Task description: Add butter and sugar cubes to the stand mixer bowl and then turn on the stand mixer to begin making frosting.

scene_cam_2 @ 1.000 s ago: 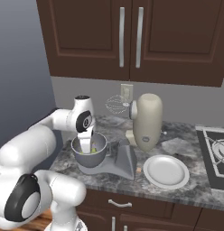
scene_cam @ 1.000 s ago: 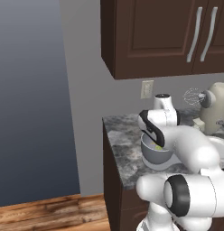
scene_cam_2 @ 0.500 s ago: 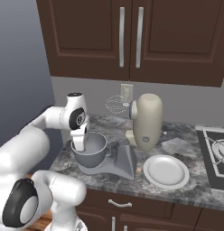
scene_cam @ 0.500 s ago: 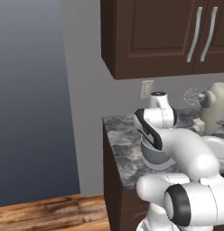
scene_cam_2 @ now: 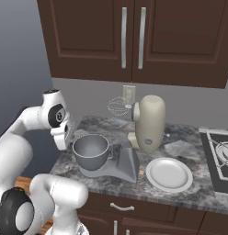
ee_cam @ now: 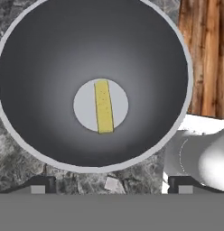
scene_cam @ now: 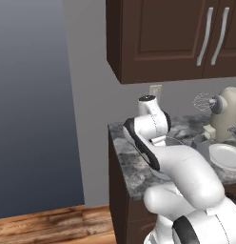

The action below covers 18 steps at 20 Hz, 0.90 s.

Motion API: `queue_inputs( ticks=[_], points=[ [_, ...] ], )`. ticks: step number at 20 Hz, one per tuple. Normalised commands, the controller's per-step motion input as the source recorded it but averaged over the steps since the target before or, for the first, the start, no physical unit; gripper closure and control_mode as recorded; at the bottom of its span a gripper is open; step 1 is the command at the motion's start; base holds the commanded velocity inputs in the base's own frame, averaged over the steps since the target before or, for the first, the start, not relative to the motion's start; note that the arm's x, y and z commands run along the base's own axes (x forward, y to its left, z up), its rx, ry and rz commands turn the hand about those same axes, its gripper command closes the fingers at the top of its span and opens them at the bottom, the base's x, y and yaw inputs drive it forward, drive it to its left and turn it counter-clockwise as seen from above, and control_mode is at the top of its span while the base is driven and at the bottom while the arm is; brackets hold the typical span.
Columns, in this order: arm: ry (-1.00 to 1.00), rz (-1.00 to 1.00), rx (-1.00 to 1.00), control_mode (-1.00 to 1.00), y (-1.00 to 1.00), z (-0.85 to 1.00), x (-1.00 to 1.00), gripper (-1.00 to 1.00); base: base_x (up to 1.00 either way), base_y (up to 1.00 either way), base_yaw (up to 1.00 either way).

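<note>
My claw [ee_cam: 109, 191] is spread wide and holds nothing; its two dark fingertips [ee_cam: 39, 185] sit far apart at the bottom of the hand view, looking straight down. In the right base view the claw [scene_cam_2: 60, 137] hangs beside the left rim of the stand mixer bowl [scene_cam_2: 90, 151], close to it.

Directly below me in the hand view is the stand mixer bowl [ee_cam: 37, 58], deep and grey. The butter [ee_cam: 104, 106], a thin yellow stick, lies flat across the pale disc at its bottom. So the butter is in; I see no sugar cubes inside. A small white cube [ee_cam: 111, 183] lies on the marbled tabletop [ee_cam: 14, 153] between the mixer's base and the plate; I judge it may be a sugar cube.

Further out, the stand mixer [scene_cam_2: 148, 124] stands behind the bowl, its whisk [scene_cam_2: 118, 105] raised, and a white plate [scene_cam_2: 168, 174] lies to the right.

Risks, as I judge them: my claw hangs so near the rim that a descending finger could strike the bowl and shift it. A small cube could also slip from my wide grip or be nudged toward the tabletop edge.
</note>
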Motion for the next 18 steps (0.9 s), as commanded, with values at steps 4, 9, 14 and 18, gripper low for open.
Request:
queue_inputs(
  ticks=[4,9,14,18],
  points=[
    [0.07,-0.01,-0.11,-1.00,0.78,-0.02,0.00,-1.00,0.00,0.00,0.00],
    [0.09,-0.09,-0.18,-1.00,0.57,-0.39,0.00,-1.00,0.00,0.00,0.00],
    [0.05,-0.12,-0.17,-1.00,0.17,-0.54,0.00,-1.00,0.00,0.00,0.00],
    [0.00,-0.15,-0.09,-1.00,0.00,-0.43,-0.03,-1.00,0.00,0.00,0.00]
  ],
)
